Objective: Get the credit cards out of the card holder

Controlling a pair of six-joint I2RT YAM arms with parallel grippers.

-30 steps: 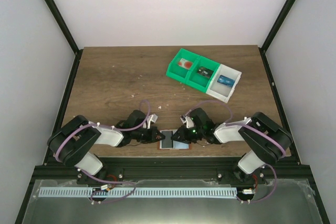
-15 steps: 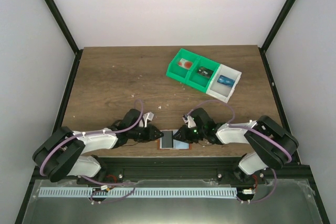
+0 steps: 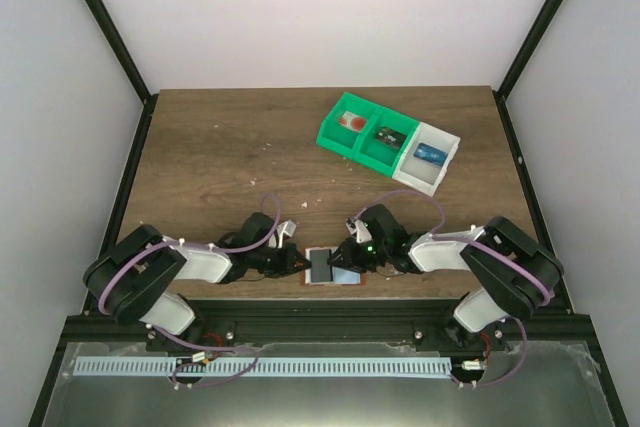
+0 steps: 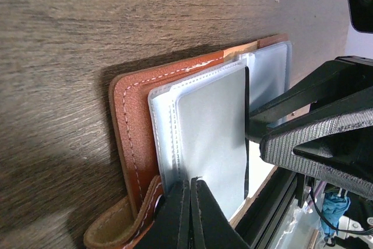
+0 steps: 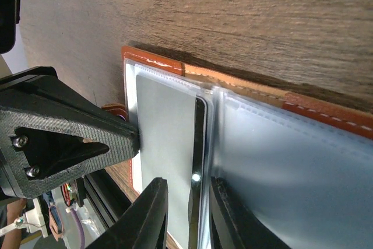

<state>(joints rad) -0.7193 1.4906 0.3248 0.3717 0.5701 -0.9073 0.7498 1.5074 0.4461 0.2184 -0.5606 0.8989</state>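
The reddish-brown card holder [image 3: 352, 281] [image 4: 125, 121] [image 5: 326, 112] lies open at the table's near edge, its pale plastic sleeves up. A grey credit card [image 3: 320, 265] [image 4: 213, 132] [image 5: 163, 126] lies partly out of the left sleeve. My left gripper [image 3: 302, 265] [image 4: 190, 199] is shut, with its tips against the card's left edge at the sleeve seam. My right gripper [image 3: 341, 260] [image 5: 189, 214] is open a little over the card, and its fingers [image 5: 152, 214] stand either side of the card's dark right edge. Other cards do not show.
Two green bins [image 3: 335, 142] and a white bin [image 3: 425, 179] with small items sit at the back right. The black frame rail [image 3: 320, 299] runs just below the holder. Pale crumbs dot the wood near the middle.
The left arm swung outward and came back in. The grey card now sits a little tilted and further toward the right on the holder. The right gripper barely moved.
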